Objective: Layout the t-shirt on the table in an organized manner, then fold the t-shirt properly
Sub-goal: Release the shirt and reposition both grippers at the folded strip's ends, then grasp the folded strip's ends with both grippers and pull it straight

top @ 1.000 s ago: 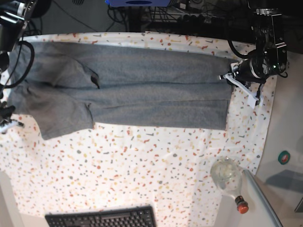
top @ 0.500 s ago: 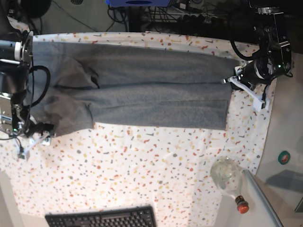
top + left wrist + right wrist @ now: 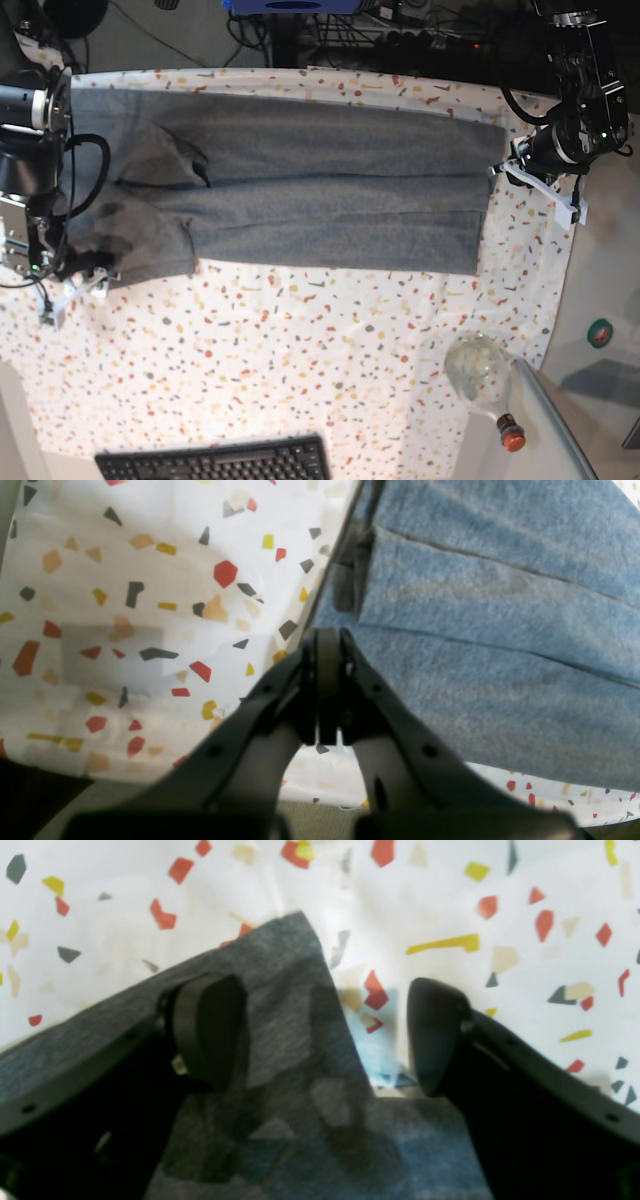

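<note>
The grey t-shirt lies stretched across the far half of the speckled table, folded lengthwise, with its hem to the right and its sleeves to the left. My right gripper is down at the lower left sleeve. In the right wrist view it is open, and a corner of the t-shirt lies loose between the fingers on the table. My left gripper is at the hem's far right corner. In the left wrist view it is shut on nothing, just off the t-shirt's edge.
A round glass bottle with a red cap lies at the table's near right corner. Beside it runs a plain white ledge with a small teal disc. A black keyboard sits at the front edge. Cables and gear crowd the back.
My right gripper went from shut to open and came down around the end of the lower left sleeve. My left gripper drew back to the right, off the hem.
</note>
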Robot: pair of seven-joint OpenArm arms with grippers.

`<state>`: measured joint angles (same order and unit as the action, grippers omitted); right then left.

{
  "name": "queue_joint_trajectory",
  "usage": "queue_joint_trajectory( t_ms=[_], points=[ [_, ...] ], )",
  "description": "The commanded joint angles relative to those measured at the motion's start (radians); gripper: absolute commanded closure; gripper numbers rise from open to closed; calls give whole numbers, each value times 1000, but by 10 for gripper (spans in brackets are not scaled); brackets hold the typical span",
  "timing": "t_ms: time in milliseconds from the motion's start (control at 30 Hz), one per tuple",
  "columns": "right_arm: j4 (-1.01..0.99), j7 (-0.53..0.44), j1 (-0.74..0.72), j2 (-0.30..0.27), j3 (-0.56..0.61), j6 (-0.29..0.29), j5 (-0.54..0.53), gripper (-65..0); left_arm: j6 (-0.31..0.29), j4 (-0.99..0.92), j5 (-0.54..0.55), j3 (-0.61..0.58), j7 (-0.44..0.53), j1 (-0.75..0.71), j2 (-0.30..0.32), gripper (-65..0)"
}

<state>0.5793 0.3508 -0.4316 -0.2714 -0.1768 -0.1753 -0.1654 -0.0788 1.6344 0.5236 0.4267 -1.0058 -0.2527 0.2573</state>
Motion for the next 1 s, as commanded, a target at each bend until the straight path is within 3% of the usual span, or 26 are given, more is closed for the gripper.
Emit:
queue_joint_trajectory(
  t_ms=[0, 133, 200, 300, 367, 500, 567, 733, 967],
  points=[
    [11, -19, -26, -13, -2, -2, -6, -410, -2, 19, 7, 7, 14, 5, 14, 0],
    [12, -14, -25, -7, 3, -37, -6, -194, -2, 19, 7, 8, 14, 5, 15, 0],
    [17, -12, -25, -2, -5, -79, -7, -8, -2, 17, 5, 16, 14, 5, 15, 0],
    [38, -5, -25, 13, -7, -88, -7, 0, -3, 16, 5, 57, 14, 3, 15, 0],
    [97, 49, -3, 13, -7, -88, -7, 0, -3, 16, 5, 85, 14, -9, 15, 0],
    [420, 190, 124, 21, -8, -88, -7, 0, -11, 22, 3, 157, 14, -21, 23, 0],
    [601, 262, 207, 24, -8, -88, -7, 0, -42, 14, 3, 177, 14, -21, 38, 0],
    [987, 434, 425, 131, -157, -88, -6, 0, -94, 13, 2, 215, 14, -27, 44, 0],
    [1218, 445, 632, 203, -189, -88, -4, 0, -115, 13, 0, 209, 12, -20, 44, 0]
  ],
)
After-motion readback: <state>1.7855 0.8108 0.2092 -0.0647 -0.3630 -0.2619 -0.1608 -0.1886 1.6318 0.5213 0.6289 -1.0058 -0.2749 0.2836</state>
